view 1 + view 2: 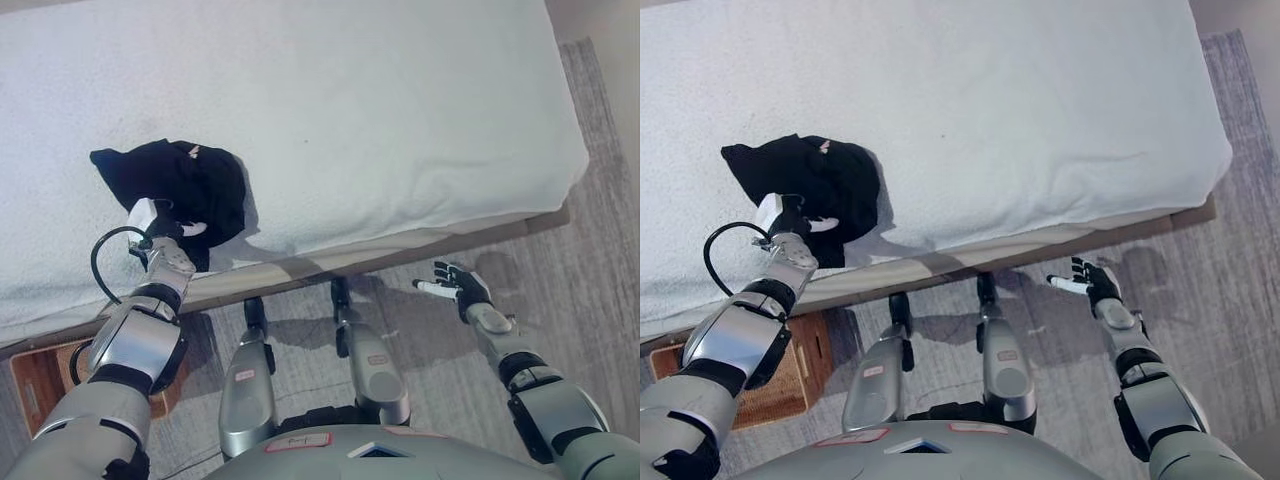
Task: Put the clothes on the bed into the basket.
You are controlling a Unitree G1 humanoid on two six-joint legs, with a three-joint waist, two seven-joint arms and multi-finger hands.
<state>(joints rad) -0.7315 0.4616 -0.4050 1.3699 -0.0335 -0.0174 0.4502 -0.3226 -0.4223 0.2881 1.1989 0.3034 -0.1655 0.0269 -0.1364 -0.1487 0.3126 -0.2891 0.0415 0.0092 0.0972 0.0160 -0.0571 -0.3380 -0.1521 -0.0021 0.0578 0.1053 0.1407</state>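
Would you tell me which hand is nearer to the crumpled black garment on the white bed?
The left hand rests right at the crumpled black garment, at its near edge. The right hand hangs open over the floor, well off to the right.

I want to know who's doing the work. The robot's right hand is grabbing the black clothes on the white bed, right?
Not quite: it is the left hand at the black clothes on the white bed, as the left eye view shows. The right hand is open over the floor.

A crumpled black cloth garment (180,185) lies bunched in a heap near the front edge of the white-covered bed (400,120). Below the bed's edge, a brown woven wicker basket (780,375) sits on the floor.
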